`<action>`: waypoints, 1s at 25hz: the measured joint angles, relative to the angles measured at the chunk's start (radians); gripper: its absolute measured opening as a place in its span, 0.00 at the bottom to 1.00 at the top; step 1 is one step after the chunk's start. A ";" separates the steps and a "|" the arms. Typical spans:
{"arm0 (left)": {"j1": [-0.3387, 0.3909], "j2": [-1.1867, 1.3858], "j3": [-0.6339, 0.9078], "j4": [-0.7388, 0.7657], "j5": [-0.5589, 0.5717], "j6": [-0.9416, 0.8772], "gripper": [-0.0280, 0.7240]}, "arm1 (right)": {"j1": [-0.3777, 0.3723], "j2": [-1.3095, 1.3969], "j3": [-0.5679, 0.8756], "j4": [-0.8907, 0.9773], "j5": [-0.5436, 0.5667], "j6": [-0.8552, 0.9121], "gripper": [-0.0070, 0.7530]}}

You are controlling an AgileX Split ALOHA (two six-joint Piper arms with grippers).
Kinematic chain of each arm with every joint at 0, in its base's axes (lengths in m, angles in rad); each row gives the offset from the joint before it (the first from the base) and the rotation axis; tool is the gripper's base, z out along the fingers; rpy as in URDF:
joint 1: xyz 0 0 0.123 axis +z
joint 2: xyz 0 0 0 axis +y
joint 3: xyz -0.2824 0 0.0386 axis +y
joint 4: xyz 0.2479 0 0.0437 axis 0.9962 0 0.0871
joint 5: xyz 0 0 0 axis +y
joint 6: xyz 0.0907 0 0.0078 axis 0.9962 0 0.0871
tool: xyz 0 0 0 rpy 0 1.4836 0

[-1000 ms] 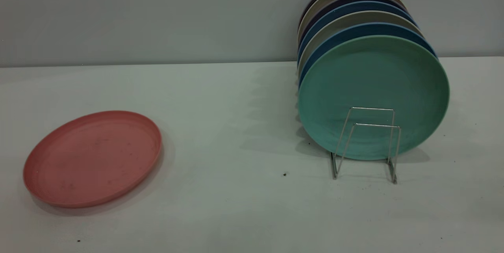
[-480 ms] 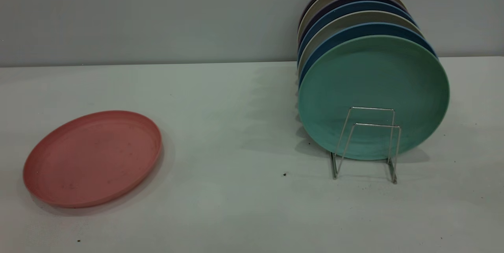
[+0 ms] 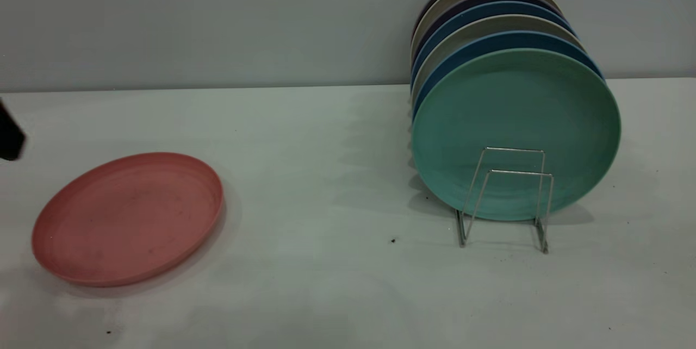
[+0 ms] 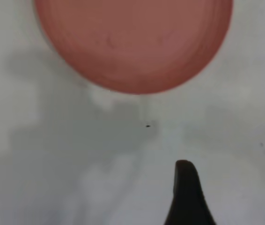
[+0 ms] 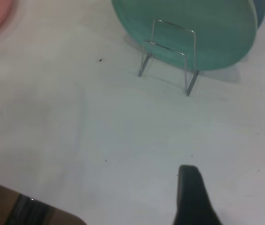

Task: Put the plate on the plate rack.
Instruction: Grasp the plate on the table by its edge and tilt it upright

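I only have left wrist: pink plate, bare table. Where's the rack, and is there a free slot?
Observer: The plate rack stands at the exterior view's right, far from the plate and from the left gripper at that view's left edge.
Operator: Free slot?
Observer: Its two front wire loops are empty; a teal plate stands upright just behind them, with blue and beige plates behind it.
Operator: Right arm in the way?
Observer: The right gripper hangs over the table in front of the rack, apart from it.
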 joint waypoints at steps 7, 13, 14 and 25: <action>0.103 0.241 -0.083 -0.129 -0.009 0.148 0.74 | 0.000 0.000 0.000 0.003 0.002 -0.007 0.64; 0.267 0.329 -0.084 -0.350 -0.019 0.400 0.74 | 0.000 0.000 0.000 0.003 0.001 -0.008 0.64; 0.296 0.344 -0.084 -0.390 -0.019 0.447 0.74 | 0.000 0.000 0.000 0.003 0.001 -0.008 0.64; 0.369 0.518 -0.089 -0.593 -0.090 0.649 0.74 | 0.000 0.000 0.000 0.004 -0.007 -0.008 0.64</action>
